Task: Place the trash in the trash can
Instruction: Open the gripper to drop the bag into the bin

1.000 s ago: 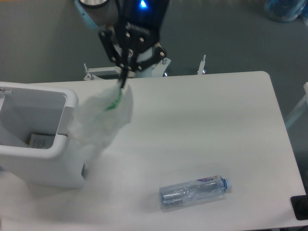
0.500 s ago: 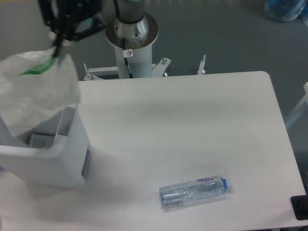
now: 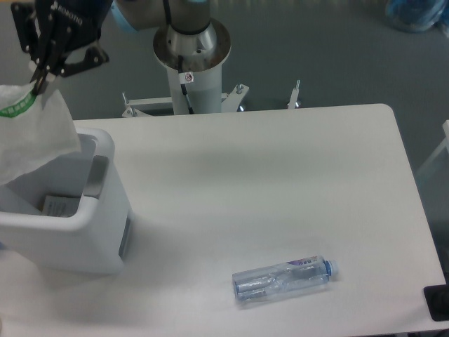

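My gripper [image 3: 40, 83] is at the upper left, shut on the top of the translucent white plastic bag [image 3: 31, 137], which shows a green bit near the pinch. The bag hangs over the opening of the white trash can [image 3: 98, 232] at the table's left edge, its lower part hiding the can's far rim. A clear plastic bottle [image 3: 282, 280] with a blue cap lies on its side near the table's front edge, far from the gripper.
A paper scrap [image 3: 58, 206] lies inside the can. The arm's grey base column [image 3: 191, 53] stands behind the white table [image 3: 280, 175]. A dark object [image 3: 438, 303] sits at the lower right corner, and a blue bag [image 3: 417, 14] lies on the floor at top right.
The gripper carried the bag left from beside the can to above its opening, and the bag now hangs lower over the can than half a second ago. The bottle has not moved.
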